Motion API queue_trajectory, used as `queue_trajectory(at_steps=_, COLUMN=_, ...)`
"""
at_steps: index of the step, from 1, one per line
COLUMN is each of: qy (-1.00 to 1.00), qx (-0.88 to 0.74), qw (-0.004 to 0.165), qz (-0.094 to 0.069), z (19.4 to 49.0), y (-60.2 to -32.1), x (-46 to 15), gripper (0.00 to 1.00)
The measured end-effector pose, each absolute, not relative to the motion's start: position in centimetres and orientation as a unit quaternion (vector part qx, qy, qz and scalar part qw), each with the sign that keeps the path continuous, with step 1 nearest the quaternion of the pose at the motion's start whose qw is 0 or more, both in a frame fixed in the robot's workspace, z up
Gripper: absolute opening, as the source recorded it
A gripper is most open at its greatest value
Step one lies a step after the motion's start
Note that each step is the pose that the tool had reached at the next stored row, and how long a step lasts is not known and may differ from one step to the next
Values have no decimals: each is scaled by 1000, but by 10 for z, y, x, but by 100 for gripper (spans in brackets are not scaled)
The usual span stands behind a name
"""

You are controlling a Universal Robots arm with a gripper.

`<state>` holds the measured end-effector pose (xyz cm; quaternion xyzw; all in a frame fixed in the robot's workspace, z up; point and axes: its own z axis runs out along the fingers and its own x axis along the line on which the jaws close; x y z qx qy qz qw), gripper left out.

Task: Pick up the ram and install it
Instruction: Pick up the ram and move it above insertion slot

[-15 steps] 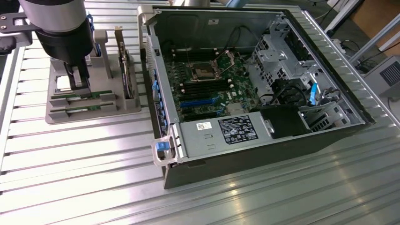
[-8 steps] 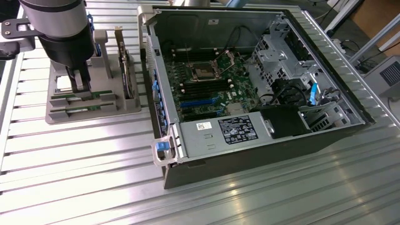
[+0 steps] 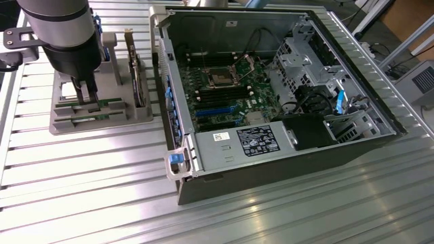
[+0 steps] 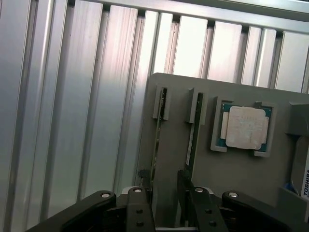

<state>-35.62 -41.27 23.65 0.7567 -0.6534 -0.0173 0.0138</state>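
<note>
Ribbed aluminium profiles form the desk (image 3: 81, 168). At the exterior view's left, a grey parts holder (image 3: 129, 122) lies on it. Just beside the holder, toward the exterior view's right, stands an open computer case (image 3: 271, 173) with the motherboard (image 3: 230, 96) exposed.

Holder contents:
- Two ram sticks are seated on edge in parallel slots: the first ram stick (image 4: 158, 121) and the second ram stick (image 4: 194, 118). Both rest in the holder.
- A square silver processor chip (image 4: 244, 126) sits in its own recess just beside the second ram stick.
- An upright expansion card (image 3: 139, 81) stands in the holder on the side nearest the case.

Arm position: the robot arm (image 3: 61, 30) stands vertical above the holder. The fingers (image 3: 81, 96) (image 4: 140, 208) are down at the ram slots.

Finger state: the two fingers are parted, and bare holder surface is visible in the gap between them. Their tips sit at the near ends of the two sticks. It cannot be told whether either tip touches a stick, or which of the two sticks the fingers are aligned with.
</note>
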Motion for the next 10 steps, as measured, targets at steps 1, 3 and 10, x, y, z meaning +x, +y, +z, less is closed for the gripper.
queue_trajectory(at_steps=1, qy=-653, qx=757, qw=14, qz=-17, z=236, y=-413, x=-356, gripper=36)
queue_trajectory(at_steps=3, qy=-653, qx=757, qw=14, qz=-17, z=234, y=-413, x=-357, gripper=36)
queue_trajectory(at_steps=10, qy=-653, qx=757, qw=14, qz=-17, z=230, y=-414, x=-358, gripper=36)
